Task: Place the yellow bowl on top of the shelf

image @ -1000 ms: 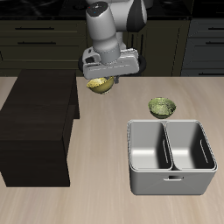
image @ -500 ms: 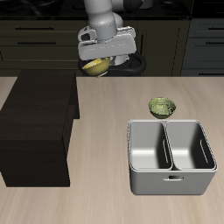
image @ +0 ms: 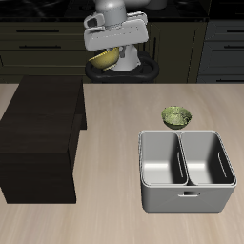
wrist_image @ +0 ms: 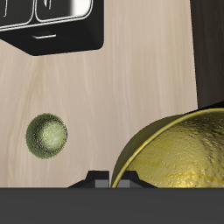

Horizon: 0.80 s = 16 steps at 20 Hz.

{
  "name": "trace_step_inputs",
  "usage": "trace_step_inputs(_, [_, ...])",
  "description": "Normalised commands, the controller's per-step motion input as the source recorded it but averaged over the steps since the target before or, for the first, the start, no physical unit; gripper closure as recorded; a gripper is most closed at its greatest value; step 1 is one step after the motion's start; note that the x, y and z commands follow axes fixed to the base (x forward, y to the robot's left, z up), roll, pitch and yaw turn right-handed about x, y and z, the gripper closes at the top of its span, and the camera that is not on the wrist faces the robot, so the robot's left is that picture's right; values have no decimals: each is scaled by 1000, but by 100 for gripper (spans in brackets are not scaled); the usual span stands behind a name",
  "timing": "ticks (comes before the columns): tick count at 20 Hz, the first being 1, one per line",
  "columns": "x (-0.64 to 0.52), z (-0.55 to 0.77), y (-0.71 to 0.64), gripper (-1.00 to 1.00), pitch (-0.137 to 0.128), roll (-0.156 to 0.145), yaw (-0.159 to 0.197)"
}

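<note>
The robot's hand [image: 108, 59] hangs high above the back of the worktop [image: 114, 143], with its fingers pinching the rim of the yellow bowl [image: 105, 57], which tilts beneath it, lifted well clear of everything below. In the wrist view the yellow bowl [wrist_image: 179, 157] fills much of the picture, its golden speckled inside turned toward the camera, with its rim between the two fingertips that show plainly at the bottom. Below the hand, near the back edge, sits the robot's dark round base [image: 127, 69]. Farther out, the shelf [image: 40, 133], a large dark wooden box with a flat top, stands on the worktop toward the front, off to one side of the carried bowl. Away from the shelf, a small green bowl [image: 176, 116] rests on the worktop, and just in front of it stands a grey metal bin [image: 185, 172] with two compartments. The bowl appears to be in the carrying stage: picked up and raised, not yet over the shelf. The next move likely calls for swinging the hand sideways and forward until the bowl is above the shelf's flat top, levelling it, lowering it gently, and only then letting go.
</note>
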Motion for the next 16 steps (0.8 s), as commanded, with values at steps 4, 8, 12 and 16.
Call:
trace_step_inputs(4, [-114, 369, -15, 100, -56, 2, 12])
trace_step_inputs(8, [12, 95, -50, 100, -6, -12, -13])
trace_step_inputs(12, [45, 7, -63, 100, 1, -8, 5])
trace_step_inputs(16, [198, -2, -193, 100, 8, -53, 14])
